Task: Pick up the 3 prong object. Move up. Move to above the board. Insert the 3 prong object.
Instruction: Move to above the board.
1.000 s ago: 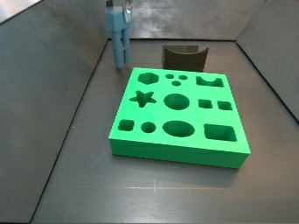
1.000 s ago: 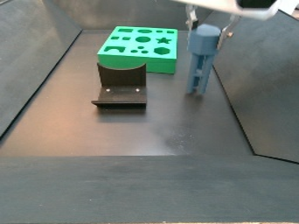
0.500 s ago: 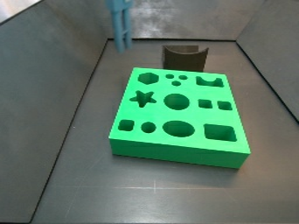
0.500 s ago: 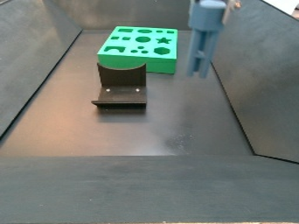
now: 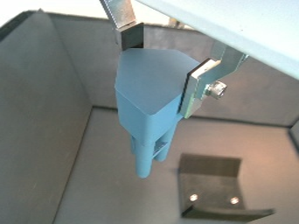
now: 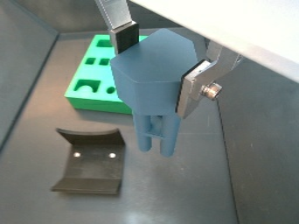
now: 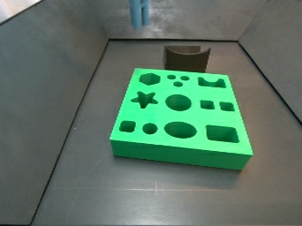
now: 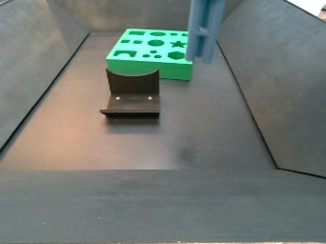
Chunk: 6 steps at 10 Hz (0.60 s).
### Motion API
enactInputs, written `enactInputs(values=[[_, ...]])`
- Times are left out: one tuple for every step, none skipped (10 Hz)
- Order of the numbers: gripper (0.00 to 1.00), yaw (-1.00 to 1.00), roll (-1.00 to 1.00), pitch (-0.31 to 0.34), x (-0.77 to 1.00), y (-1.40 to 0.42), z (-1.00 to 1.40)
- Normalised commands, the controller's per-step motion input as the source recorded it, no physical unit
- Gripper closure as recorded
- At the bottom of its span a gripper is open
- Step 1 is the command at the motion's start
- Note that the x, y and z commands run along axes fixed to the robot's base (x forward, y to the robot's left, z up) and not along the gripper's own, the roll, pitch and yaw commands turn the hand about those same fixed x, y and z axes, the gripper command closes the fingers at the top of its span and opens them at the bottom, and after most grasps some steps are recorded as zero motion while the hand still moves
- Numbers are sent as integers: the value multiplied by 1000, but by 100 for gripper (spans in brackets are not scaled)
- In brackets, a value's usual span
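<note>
Enclosure: dark grey matte floor (image 8: pixel 166 133), scuffed, faint pale marks near the front edge. Grey sloped side walls (image 7: pixel 53 53) and a back wall (image 7: pixel 177 18). Lighting even, soft reflections.

The fixture (image 7: pixel 185 56), a dark brown bracket with a concave upright face on a flat base plate, stands on the dark grey floor (image 7: pixel 154 190) close to the back wall in a side view and nearer mid-floor in another (image 8: pixel 132 91). Both wrist views (image 5: pixel 216 185) (image 6: pixel 91 160) show two small bright screws (image 6: pixel 79 155) in its base plate. Sloping grey walls (image 8: pixel 268 57) enclose the floor.
</note>
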Motion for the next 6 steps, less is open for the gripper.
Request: enactInputs(values=[[100,-47,-11,117,346,146,1000],[100,-42,-19,122,315,139,1000],[100,-40,-24,123,281,131,988],[100,-41,-29,127,205,101,800],[100,-41,-32,126,141,71,617],[100,-40,-35,117,89,53,442]])
